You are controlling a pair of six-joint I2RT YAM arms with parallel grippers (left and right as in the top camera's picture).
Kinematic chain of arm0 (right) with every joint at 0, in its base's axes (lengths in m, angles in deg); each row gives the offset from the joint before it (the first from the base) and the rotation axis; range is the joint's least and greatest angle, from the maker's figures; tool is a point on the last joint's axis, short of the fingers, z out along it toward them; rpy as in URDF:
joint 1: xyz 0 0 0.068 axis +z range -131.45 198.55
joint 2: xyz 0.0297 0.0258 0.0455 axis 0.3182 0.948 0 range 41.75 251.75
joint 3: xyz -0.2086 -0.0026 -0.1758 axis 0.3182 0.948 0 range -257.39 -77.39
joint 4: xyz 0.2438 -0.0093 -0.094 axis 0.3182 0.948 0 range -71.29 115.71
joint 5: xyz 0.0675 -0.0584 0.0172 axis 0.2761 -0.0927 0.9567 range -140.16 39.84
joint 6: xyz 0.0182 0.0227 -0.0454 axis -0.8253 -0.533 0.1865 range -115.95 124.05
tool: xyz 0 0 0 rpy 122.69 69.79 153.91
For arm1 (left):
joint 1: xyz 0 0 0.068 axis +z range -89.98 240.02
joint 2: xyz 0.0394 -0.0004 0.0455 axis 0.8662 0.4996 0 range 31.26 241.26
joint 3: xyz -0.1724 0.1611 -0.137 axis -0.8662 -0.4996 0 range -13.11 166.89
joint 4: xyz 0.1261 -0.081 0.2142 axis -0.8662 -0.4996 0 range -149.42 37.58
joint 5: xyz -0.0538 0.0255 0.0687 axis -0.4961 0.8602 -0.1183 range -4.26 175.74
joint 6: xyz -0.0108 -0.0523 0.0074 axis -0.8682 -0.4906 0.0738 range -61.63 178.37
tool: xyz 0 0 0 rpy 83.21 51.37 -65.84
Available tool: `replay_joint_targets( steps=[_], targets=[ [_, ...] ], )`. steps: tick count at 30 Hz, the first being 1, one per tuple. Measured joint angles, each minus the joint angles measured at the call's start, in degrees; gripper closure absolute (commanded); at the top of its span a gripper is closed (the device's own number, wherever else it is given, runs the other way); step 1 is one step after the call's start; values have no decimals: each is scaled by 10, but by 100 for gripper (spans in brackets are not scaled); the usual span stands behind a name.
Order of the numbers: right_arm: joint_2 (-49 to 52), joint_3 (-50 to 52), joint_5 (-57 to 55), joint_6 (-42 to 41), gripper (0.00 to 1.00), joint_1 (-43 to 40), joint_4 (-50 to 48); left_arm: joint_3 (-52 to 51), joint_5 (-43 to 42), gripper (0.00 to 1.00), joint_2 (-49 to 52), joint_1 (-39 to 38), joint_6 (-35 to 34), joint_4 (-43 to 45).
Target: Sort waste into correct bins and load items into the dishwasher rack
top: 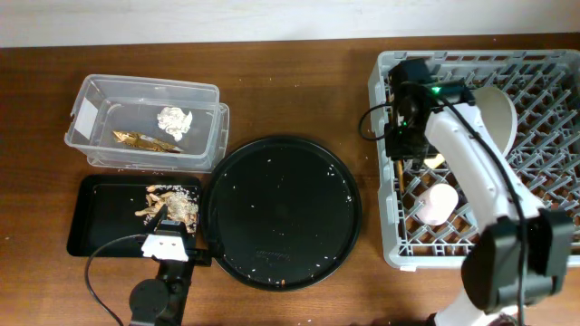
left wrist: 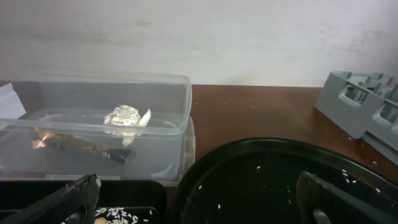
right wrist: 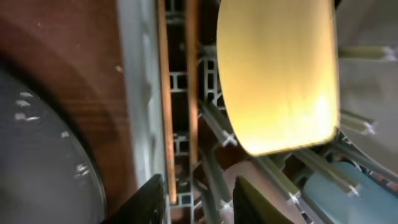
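**Chopsticks in the rack: release cleanly**

The chopsticks (right wrist: 165, 112) lie side by side in the dishwasher rack (right wrist: 134, 93), in the channel along its left wall, just left of the yellow bowl (right wrist: 277, 74). That's right of centre in the overhead frame.

The right gripper (right wrist: 205, 199) straddles their lower ends with jaws parted. Probably nothing is pinched, but it's blurred there. I'd lift straight up with no sideways drag.

The left gripper (left wrist: 198, 186) is wide open and empty, at lower left by the shallow black tray (top: 100, 217).
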Motion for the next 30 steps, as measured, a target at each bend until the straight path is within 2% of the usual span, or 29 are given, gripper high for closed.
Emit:
replay_joint_targets(
  steps=[2, 3, 4, 5, 9, 11, 18, 21, 23, 26, 27, 30],
  targets=[
    [-58, -2, 23, -1, 53, 11, 10, 0, 0, 0, 0, 0, 0, 0],
    [-110, -4, 37, -2, 48, 26, 14, 0, 0, 0, 0, 0, 0, 0],
    [-157, -8, 48, -2, 39, 43, 17, 0, 0, 0, 0, 0, 0, 0],
    [-217, -14, 57, -5, 2, 67, 22, 0, 0, 0, 0, 0, 0, 0],
    [-373, -21, 76, -5, 2, 158, 43, 0, 0, 0, 0, 0, 0, 0],
    [-413, -21, 91, -5, 2, 189, 64, 0, 0, 0, 0, 0, 0, 0],
    [-468, -21, 85, 6, 2, 198, 85, 0, 0, 0, 0, 0, 0, 0],
    [-504, -2, 65, 9, 2, 170, 16, 0, 0, 0, 0, 0, 0, 0],
    [-548, 48, 66, 10, 2, 110, -60, 0, 0, 0, 0, 0, 0, 0],
    [-644, 189, 73, 11, 2, 27, -153, 0, 0, 0, 0, 0, 0, 0],
    [-694, 265, 73, 11, 2, 5, -167, 0, 0, 0, 0, 0, 0, 1],
    [-795, 397, 76, 9, 2, -20, -200, 0, 0, 0, 0, 0, 0, 1]
  ],
)
